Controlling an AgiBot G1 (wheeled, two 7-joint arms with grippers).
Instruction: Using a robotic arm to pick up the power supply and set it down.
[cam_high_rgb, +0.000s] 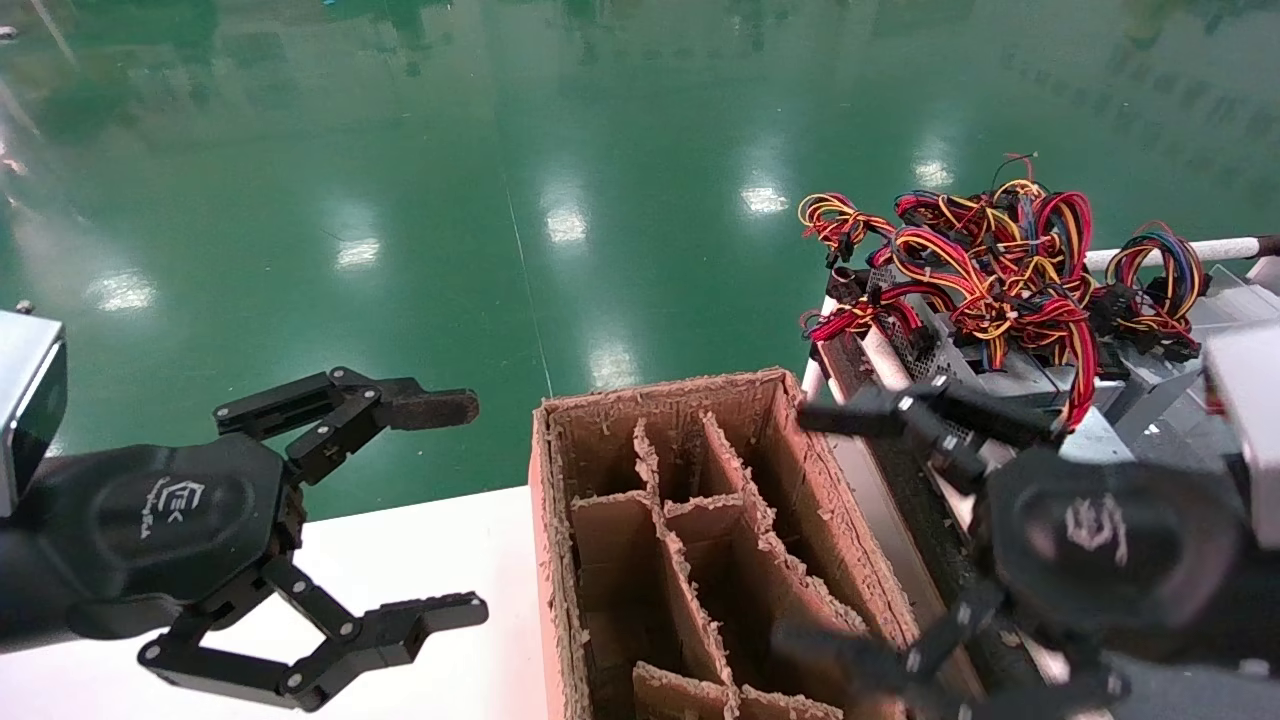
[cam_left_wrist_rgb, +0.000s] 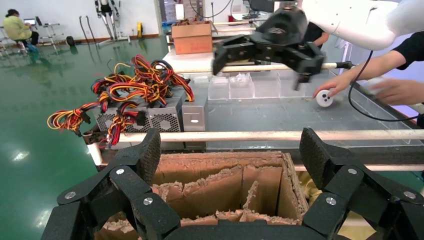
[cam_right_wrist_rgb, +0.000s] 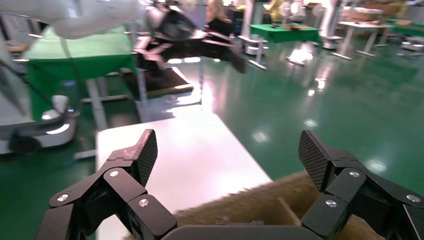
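Our left gripper (cam_high_rgb: 445, 505) hangs parked with jaws spread over the white bench (cam_high_rgb: 440, 560). Right of it stands the divided cardboard box (cam_high_rgb: 700, 540). Our right gripper (cam_high_rgb: 810, 520), jaws spread and holding nothing, hovers over the box's right edge. The power supply (cam_high_rgb: 985, 370) lies just beyond: rigid, probably heavy; we'd grip the casing, since tangled wires (cam_high_rgb: 990, 265) could snag neighbouring units.
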